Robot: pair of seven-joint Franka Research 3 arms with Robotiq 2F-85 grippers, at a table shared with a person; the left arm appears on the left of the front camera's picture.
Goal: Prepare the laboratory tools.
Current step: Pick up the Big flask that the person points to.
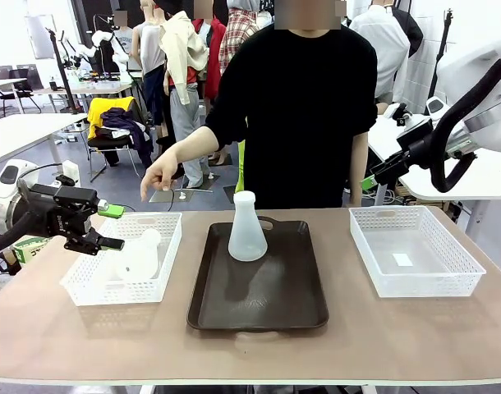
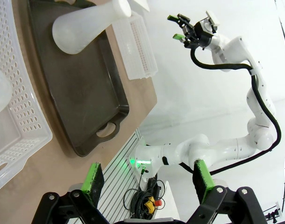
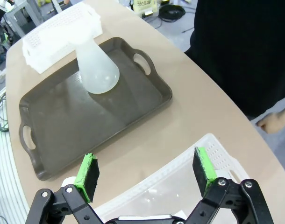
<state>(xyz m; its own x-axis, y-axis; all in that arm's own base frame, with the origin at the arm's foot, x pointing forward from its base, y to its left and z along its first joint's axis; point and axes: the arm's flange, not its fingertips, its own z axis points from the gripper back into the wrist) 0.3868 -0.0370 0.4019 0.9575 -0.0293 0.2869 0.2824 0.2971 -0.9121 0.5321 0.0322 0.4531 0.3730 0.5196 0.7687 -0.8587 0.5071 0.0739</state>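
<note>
While one flask stands on the tray, we see a second flask in the basket, left pincer wide, right pincer wide.

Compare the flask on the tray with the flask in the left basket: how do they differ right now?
Pose: the flask on the tray stands upright, neck up, while the flask in the left basket lies on its side.
Place: the first sits on the dark brown tray at the table's middle. The second lies inside the white mesh basket on the robot's left.
Shared: both are translucent, frosted-white conical flasks.
</note>
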